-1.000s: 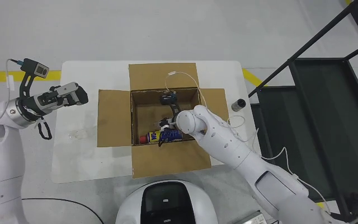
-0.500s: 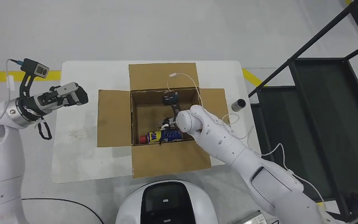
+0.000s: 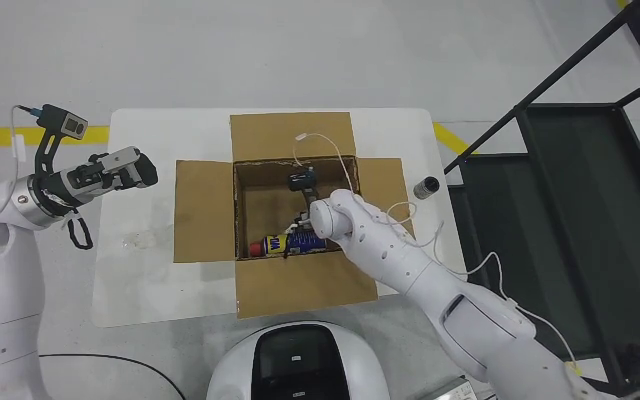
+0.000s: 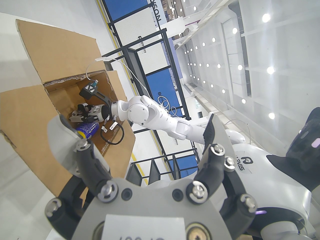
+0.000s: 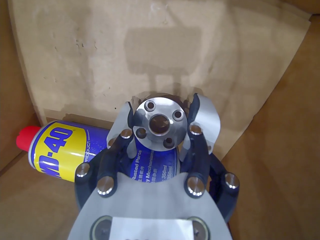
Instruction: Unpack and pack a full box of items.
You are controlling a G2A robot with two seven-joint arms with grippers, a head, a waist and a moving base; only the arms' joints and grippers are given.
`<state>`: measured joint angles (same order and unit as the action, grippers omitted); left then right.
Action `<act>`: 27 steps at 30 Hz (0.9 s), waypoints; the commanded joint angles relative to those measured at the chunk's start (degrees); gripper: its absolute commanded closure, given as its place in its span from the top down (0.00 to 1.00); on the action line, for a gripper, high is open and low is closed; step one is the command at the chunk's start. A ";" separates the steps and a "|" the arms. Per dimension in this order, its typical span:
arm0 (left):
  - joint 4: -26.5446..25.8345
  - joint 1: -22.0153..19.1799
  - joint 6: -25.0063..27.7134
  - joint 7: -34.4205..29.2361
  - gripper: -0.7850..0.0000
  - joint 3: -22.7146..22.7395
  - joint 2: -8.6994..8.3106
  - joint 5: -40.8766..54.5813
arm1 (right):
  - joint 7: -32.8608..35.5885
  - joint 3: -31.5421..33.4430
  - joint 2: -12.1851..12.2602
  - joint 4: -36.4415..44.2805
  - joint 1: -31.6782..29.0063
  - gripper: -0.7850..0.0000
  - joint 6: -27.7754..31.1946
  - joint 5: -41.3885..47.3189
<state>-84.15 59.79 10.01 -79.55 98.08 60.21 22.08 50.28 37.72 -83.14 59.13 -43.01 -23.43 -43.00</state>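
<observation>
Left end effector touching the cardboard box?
Apart. The top view shows a strip of bare table between the left end effector and the cardboard box, beside its left flap.

- Right arm (image 3: 400,258): glossy white rounded shells, a thin white cable (image 3: 302,135) looping off the wrist toward 12 o'clock
- Right gripper (image 5: 162,106): blue-black links studded with silver screw heads, pale curved fingers (image 5: 208,122), a grey base plate bearing a white label at 6 o'clock
- Left arm (image 3: 12,270): white shell, silver-and-black wrist, a black cable loop (image 3: 78,232) at its 6 o'clock
- Left gripper (image 4: 136,128): black links, silver screws, grey plate, broad grey fingers (image 4: 62,136)
- Wrist camera (image 3: 68,123): small grey block on a black bracket, at the left wrist's 12 o'clock
</observation>
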 commanded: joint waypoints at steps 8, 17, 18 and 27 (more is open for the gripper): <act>0.00 0.00 0.00 0.00 1.00 0.00 0.00 0.00 | -1.13 3.49 1.18 8.84 -2.74 0.00 -2.01 -3.31; 0.00 0.00 0.00 0.00 1.00 0.00 0.00 0.00 | -4.83 10.50 3.05 14.34 -8.19 0.00 0.34 -2.42; 0.00 0.00 0.00 0.00 1.00 0.00 0.00 0.00 | -5.63 10.72 2.99 13.90 -8.28 0.00 0.56 -2.18; 0.00 0.00 0.00 0.00 1.00 0.00 0.00 0.00 | -10.37 8.91 1.39 7.43 -6.93 0.00 1.46 -1.37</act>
<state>-84.15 59.79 10.01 -79.55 98.08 60.21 22.08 40.35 46.97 -81.56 67.32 -50.20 -21.77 -44.16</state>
